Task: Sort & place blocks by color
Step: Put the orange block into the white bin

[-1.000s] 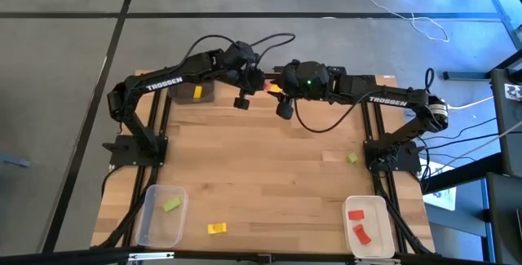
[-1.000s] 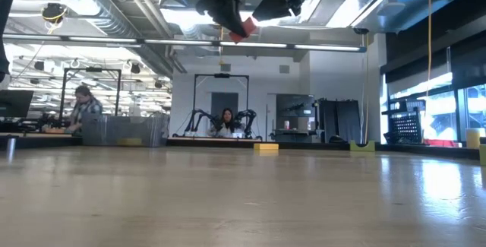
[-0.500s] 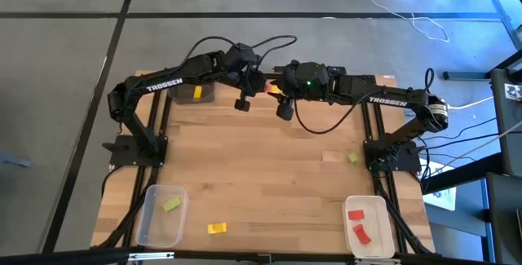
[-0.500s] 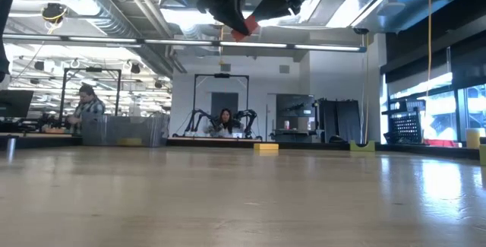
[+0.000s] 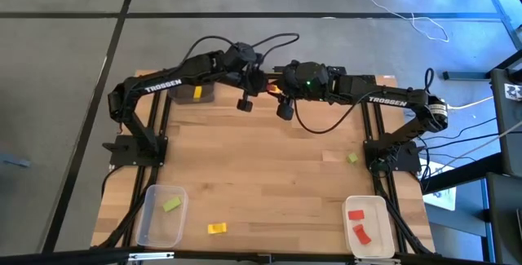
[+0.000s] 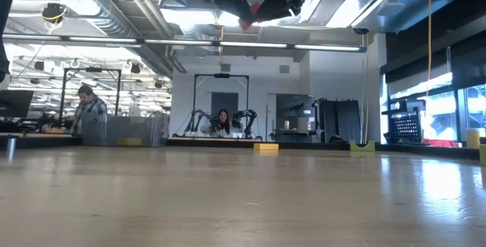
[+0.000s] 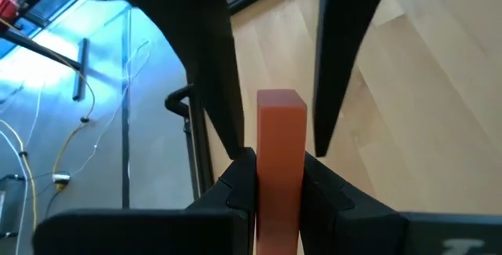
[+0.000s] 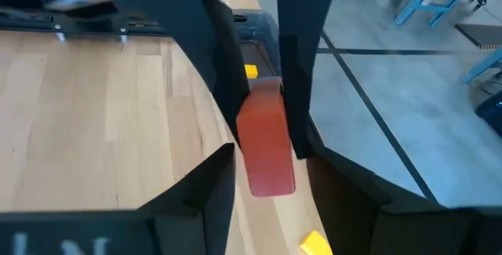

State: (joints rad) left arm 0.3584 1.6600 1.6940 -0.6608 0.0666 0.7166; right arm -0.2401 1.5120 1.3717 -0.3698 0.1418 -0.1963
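Above the far edge of the worktop (image 5: pixel 269 167), the left hand (image 7: pixel 271 178) pinches a red block (image 7: pixel 279 157) by its lower sides, while the right hand (image 8: pixel 267 157) brackets the same block, fingers apart and not clearly clamping. The block looks light, stiff and smooth, so it is best gripped on flat opposite faces near the free end.

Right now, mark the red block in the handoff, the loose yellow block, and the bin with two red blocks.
red block (image 7: pixel 280 141): left wrist view, middle of its long face.
loose yellow block (image 5: pixel 216 228): high view, its top face.
bin with two red blocks (image 5: pixel 383 216): high view, its right rim.
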